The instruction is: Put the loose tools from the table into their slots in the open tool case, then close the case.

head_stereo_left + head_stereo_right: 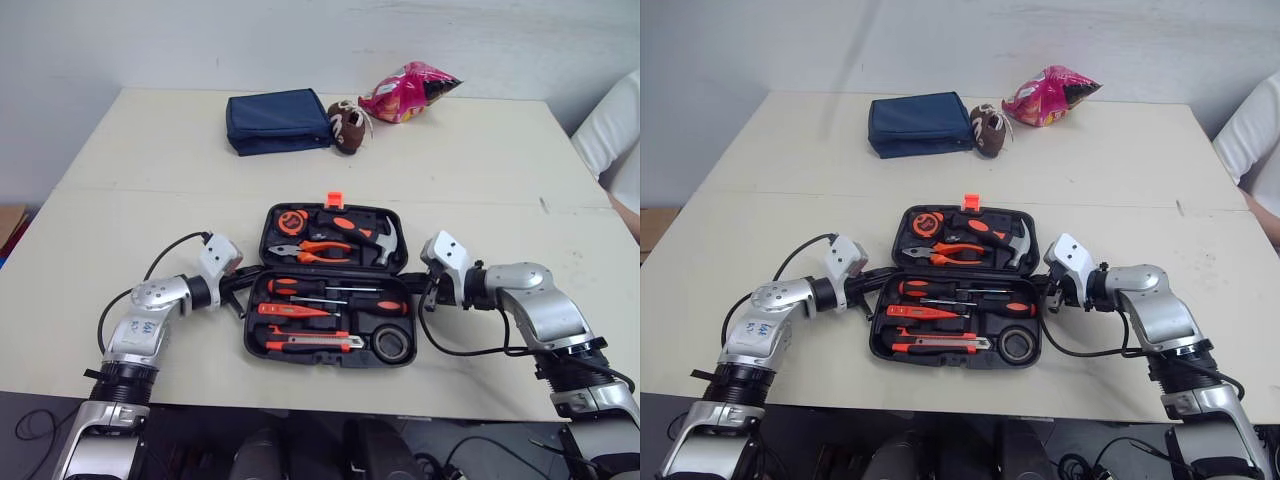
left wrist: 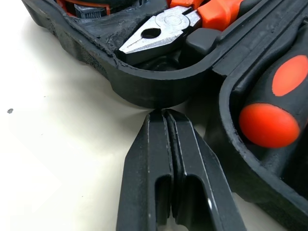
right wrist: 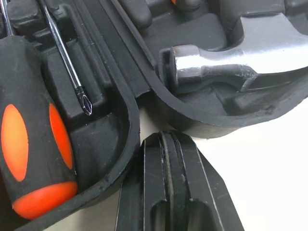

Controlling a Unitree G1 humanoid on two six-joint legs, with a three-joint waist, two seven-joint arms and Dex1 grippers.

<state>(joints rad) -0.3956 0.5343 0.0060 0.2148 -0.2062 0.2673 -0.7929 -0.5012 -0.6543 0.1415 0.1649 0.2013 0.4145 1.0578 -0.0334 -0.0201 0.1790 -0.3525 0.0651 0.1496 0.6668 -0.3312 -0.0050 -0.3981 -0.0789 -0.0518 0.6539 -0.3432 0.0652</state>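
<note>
Left eye view: a black plastic tool case [image 1: 320, 358] lies open and flat on the pale beige desk [image 1: 480, 170], near the middle of the front edge. Its far half holds an orange tape measure [image 1: 291, 220], orange-handled steel pliers [image 2: 159, 33] and a steel-headed hammer [image 3: 231, 62]. The near half holds orange-and-black screwdrivers [image 3: 29, 144], an orange utility knife [image 1: 310, 342] and a black tape roll [image 1: 393, 343]. No loose tool lies on the desk around the case.

The left gripper [image 2: 163, 115] sits low on the desk at the case's left side. Its two black fingers are pressed together with nothing between them, their tips right at the outer wall where the two halves meet. The right gripper [image 3: 166, 137] mirrors it at the case's right side, fingers likewise closed and empty, tips at the notch between the halves.

Along the desk's far edge lie a navy fabric pouch [image 1: 278, 120], a small brown shoe and a pink snack bag [image 1: 408, 92]. A person's white sleeve [image 1: 612, 130] shows past the right edge.
</note>
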